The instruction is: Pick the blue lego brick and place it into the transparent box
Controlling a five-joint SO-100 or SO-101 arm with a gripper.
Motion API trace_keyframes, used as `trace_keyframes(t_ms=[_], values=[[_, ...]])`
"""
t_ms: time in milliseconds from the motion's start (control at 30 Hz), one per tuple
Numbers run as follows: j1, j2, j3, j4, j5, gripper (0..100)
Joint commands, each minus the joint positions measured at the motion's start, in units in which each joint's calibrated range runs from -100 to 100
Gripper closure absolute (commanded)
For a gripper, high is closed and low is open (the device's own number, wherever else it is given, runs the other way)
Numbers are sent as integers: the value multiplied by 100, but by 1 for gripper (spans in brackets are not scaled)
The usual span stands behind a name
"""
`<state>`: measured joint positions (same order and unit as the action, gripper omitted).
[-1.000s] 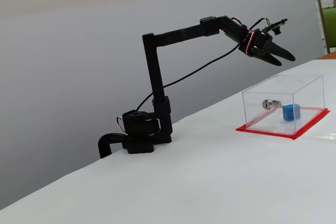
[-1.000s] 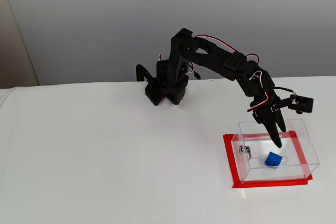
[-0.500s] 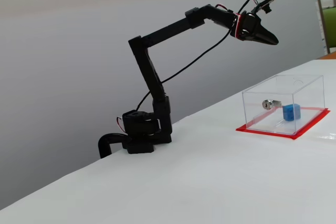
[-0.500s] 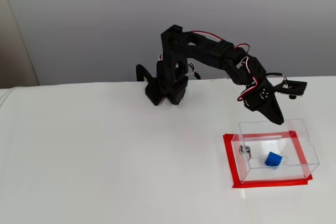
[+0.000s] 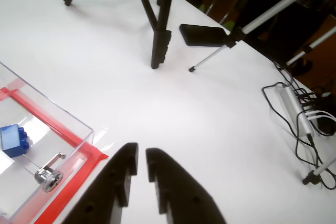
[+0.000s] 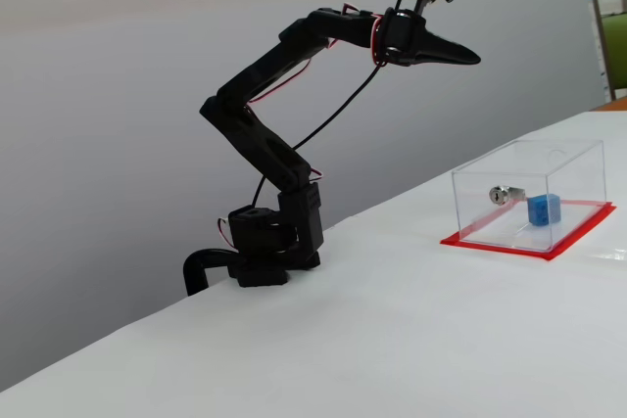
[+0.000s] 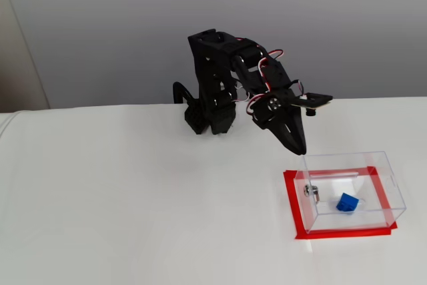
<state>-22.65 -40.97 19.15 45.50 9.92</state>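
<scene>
Wrist view: claw (image 5: 140, 157) empty, fingers nearly together, narrow gap.
We noted the blue lego brick (image 5: 14, 140) lying inside the transparent box (image 5: 50, 129) on the white table (image 5: 173, 103), claw raised outside it.

White table (image 6: 392, 340) against plain grey wall (image 6: 118, 144); black tripod legs (image 5: 157, 30), tangled cables (image 5: 302, 124) at table edge.
</scene>
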Motion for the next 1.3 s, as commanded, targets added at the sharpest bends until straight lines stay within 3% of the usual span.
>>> trace_keyframes(t_ms=[0,667,867,1267], values=[[583,-710,309,-68,-42,98],[3407,-3026,3781,-68,-52,98],[3636,-3883,5101,-77,-57,98],[3636,-5546,7063,-77,-819,98]])
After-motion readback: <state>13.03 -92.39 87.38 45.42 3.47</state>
